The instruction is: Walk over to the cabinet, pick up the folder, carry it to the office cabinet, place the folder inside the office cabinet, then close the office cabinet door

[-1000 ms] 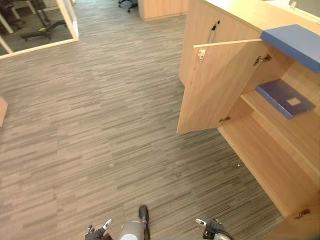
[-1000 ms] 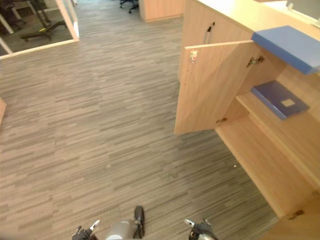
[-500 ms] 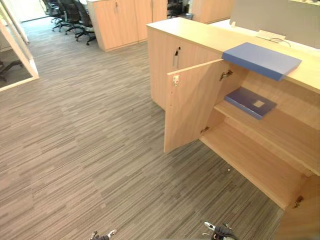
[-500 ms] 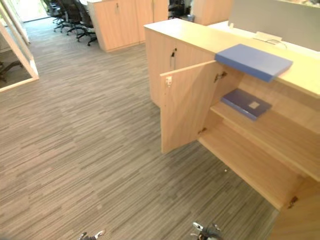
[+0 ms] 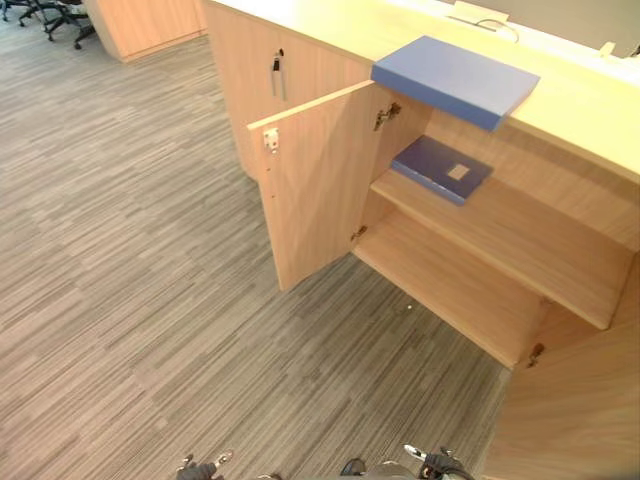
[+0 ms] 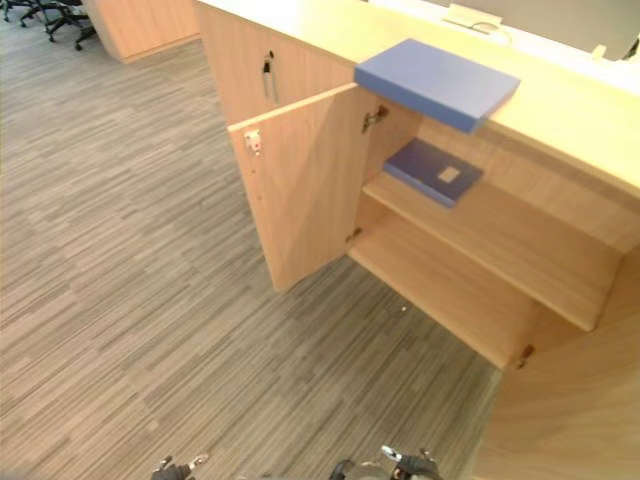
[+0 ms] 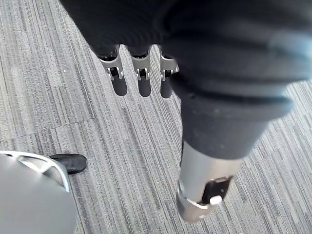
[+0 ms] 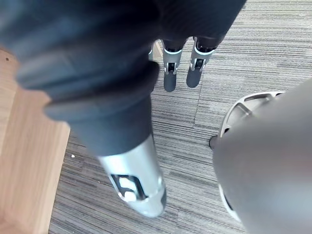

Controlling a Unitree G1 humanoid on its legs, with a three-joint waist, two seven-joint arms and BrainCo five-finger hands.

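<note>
A light blue folder (image 5: 455,78) lies flat on top of the wooden office cabinet (image 5: 330,25), its edge jutting over the open compartment. A darker blue folder (image 5: 441,168) rests on the upper shelf (image 5: 520,235) inside. The cabinet's left door (image 5: 315,185) stands wide open; its right door (image 5: 580,400) is swung out at the lower right. My left hand (image 7: 139,73) hangs low over the carpet, fingers straight and empty. My right hand (image 8: 180,63) hangs the same way, open and empty, near the right door. Both hands are well short of the folders.
A closed cabinet door with a dark handle (image 5: 278,75) adjoins the open compartment. Another wooden cabinet (image 5: 150,20) and office chairs (image 5: 60,12) stand far back left. A pale flat object (image 5: 478,14) lies on the cabinet top. Grey striped carpet (image 5: 130,280) spreads to the left.
The camera has swung right and come closer, so the cabinet sits more centrally and its whole inside shows. Folders and doors have not moved. Both hands still hang low.
</note>
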